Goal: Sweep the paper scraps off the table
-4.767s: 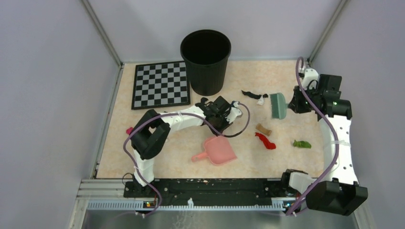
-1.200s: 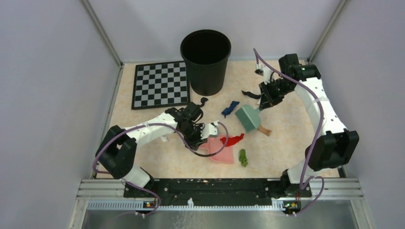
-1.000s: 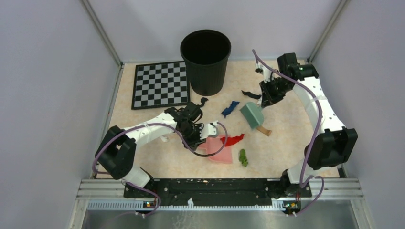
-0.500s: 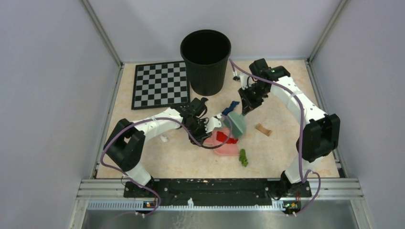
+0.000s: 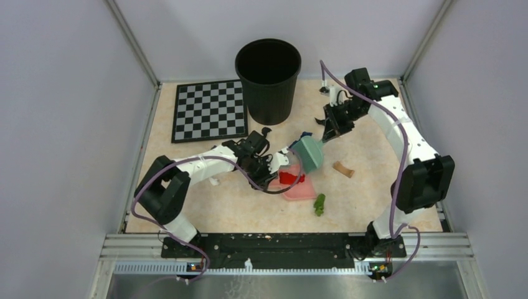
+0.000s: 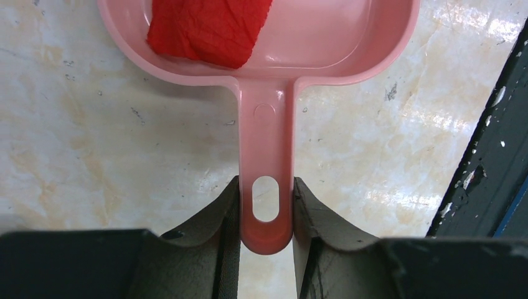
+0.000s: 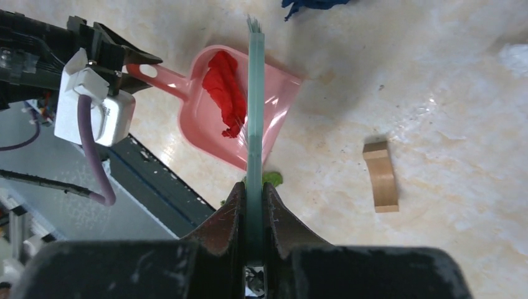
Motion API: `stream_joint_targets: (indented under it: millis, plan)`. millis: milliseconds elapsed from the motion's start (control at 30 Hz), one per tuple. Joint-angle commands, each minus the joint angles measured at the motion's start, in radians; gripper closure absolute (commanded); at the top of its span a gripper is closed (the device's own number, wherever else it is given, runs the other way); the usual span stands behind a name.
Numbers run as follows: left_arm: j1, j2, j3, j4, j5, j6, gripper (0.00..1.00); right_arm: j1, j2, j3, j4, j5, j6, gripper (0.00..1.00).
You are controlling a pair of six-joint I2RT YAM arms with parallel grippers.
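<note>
Top external view: nearest the arm bases, a crumpled green paper scrap lies on the pale peach marbled counter, just beside the near corner of a pink plastic dustpan. A twisted red paper scrap sits inside the pan. The left wrist view shows the left jaws closed on the end of the pan's handle, one on each side of the hanging hole, with the pan flat on the counter. To the right, apart from the pan, lies a short tan paper scrap. Just past the pan is a grey-green hand brush; the right wrist view shows the right jaws clamped on its handle, with the brush seen edge-on across the pan. Whether the bristles touch the counter cannot be told. A dark blue paper scrap lies just beyond the brush head. Farther back stand a tall black plastic bucket and, to its left, a black-and-white checkerboard mat.
</note>
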Motion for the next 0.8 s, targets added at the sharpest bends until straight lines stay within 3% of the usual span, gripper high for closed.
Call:
stream_joint_targets:
  millis: [0,233,433,767]
  plan:
    - [0.004,-0.066,0.013,-0.031,0.007,0.057,1.0,0.001,-0.151,0.017,-0.004,0.069,-0.07,1.0]
    - [0.008,-0.267,-0.114,-0.093,0.033,0.309,1.0,0.001,-0.296,-0.112,-0.029,0.223,-0.138,1.0]
    - [0.008,-0.269,-0.086,-0.344,-0.033,0.512,1.0,0.006,-0.407,-0.248,-0.045,0.265,-0.235,1.0]
    - [-0.089,-0.157,-0.013,-0.292,-0.055,0.399,1.0,0.126,-0.418,-0.415,-0.001,0.245,-0.197,1.0]
